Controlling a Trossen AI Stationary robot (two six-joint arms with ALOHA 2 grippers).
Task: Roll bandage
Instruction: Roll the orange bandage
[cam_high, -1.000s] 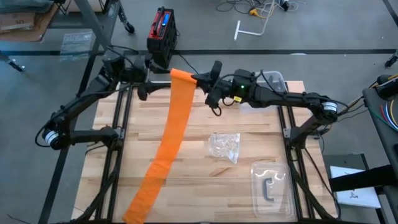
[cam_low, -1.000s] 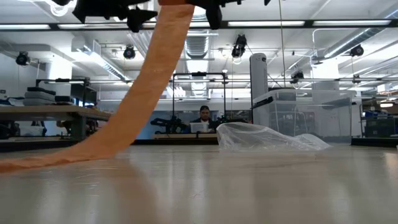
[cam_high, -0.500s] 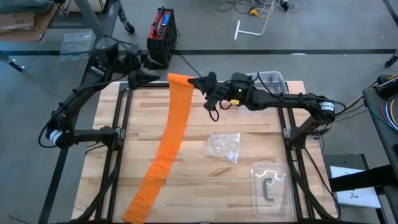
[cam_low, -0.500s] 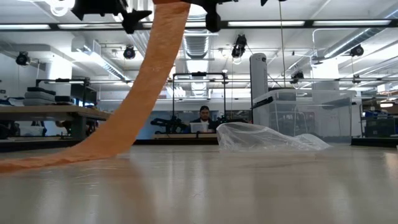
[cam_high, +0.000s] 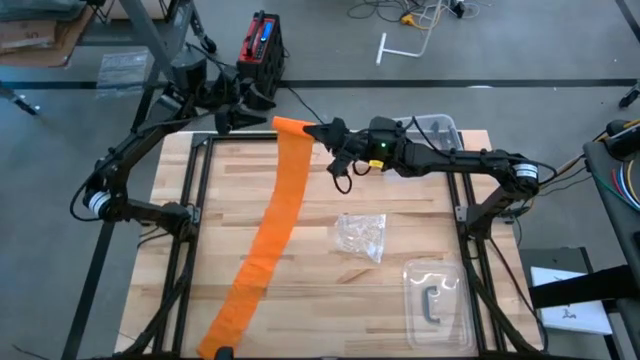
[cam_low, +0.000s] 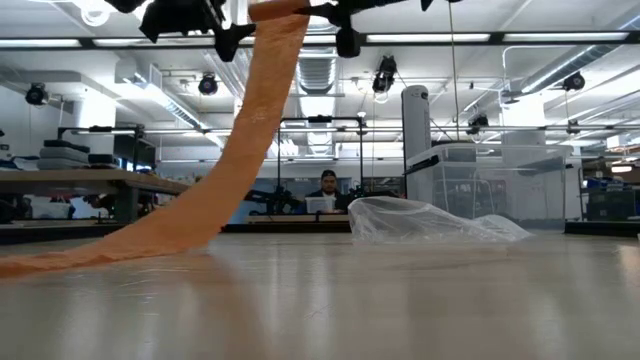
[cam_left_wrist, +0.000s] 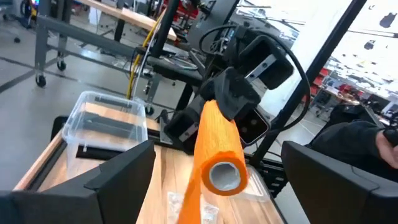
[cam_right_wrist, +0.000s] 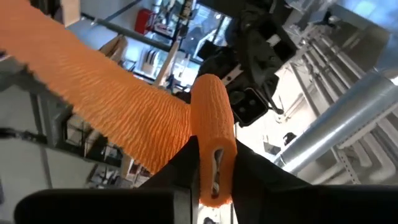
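Two-arm rolling of a bandage (cam_high: 272, 215), seen at an early stage. The right gripper (cam_high: 318, 131), raised above the far edge of the table (cam_high: 400, 220) near its middle, pinches the small wound core of the orange strip, its fingers pressed flat against the end of the roll, as the right wrist view shows. The left gripper (cam_high: 250, 122) hangs just beside that roll on its other side, near the far left corner, with its fingers (cam_left_wrist: 118, 171) spread wide and touching nothing; the roll's open end faces it in the left wrist view. From the roll the band drops to the wood and runs flat in a long diagonal to the near left edge. Only a few turns appear wound; by far the greater length is judged still to be taken up. A crumpled clear wrapper (cam_high: 361, 236) lies right of centre, a clear plastic tray (cam_high: 436, 296) near the near right corner, and a clear box (cam_high: 441, 128) at the far right edge, all well apart from the strip.
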